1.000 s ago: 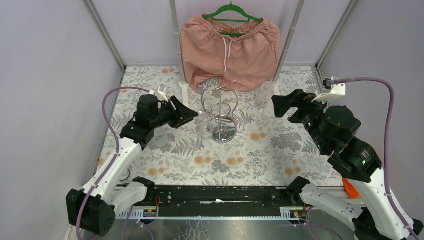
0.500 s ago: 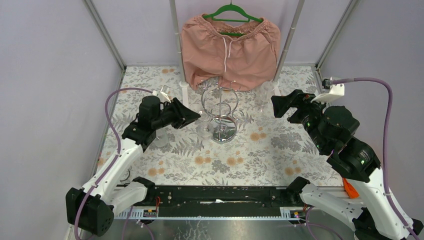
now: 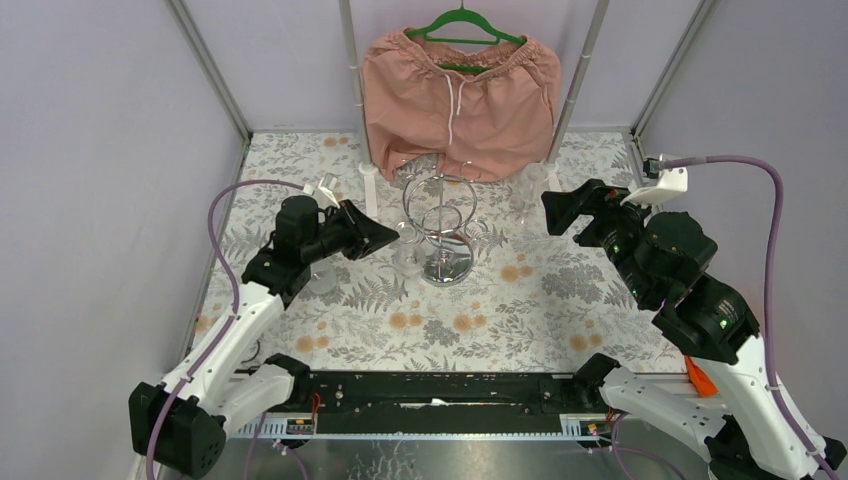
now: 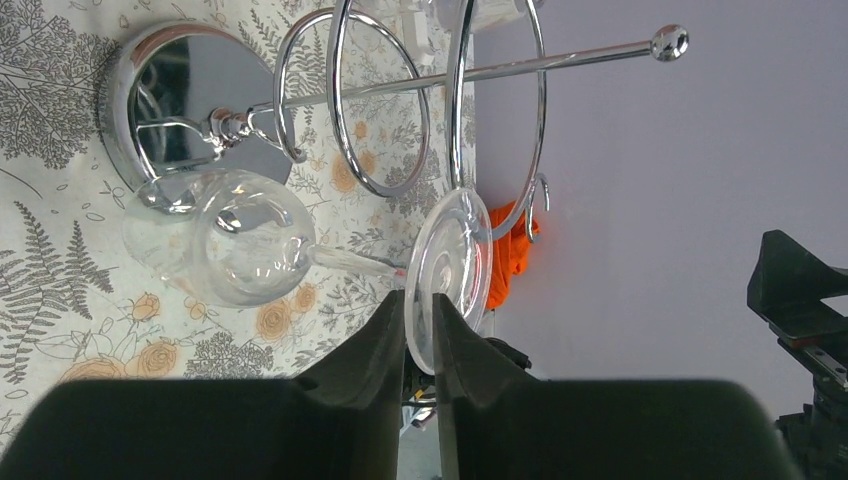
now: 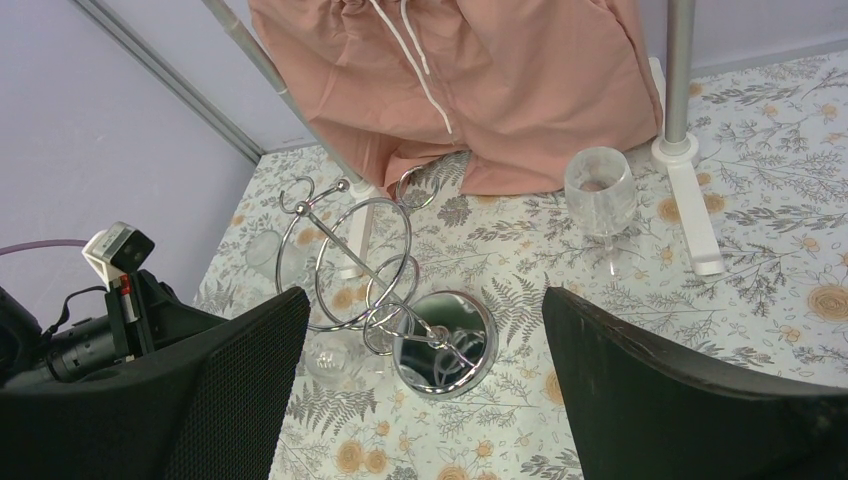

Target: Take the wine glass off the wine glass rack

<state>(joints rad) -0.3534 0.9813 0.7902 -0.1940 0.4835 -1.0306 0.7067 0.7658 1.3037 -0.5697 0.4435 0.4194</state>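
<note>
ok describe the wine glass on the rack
Find the chrome wine glass rack in front of the pink shorts. The wine glass is upside down at its left, foot pinched by the left end effector; a glass further right stands upright.

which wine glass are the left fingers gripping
The upside-down glass at the rack, its foot pinched between the left fingers. An upright glass stands on the table near the pink shorts, untouched.
</note>
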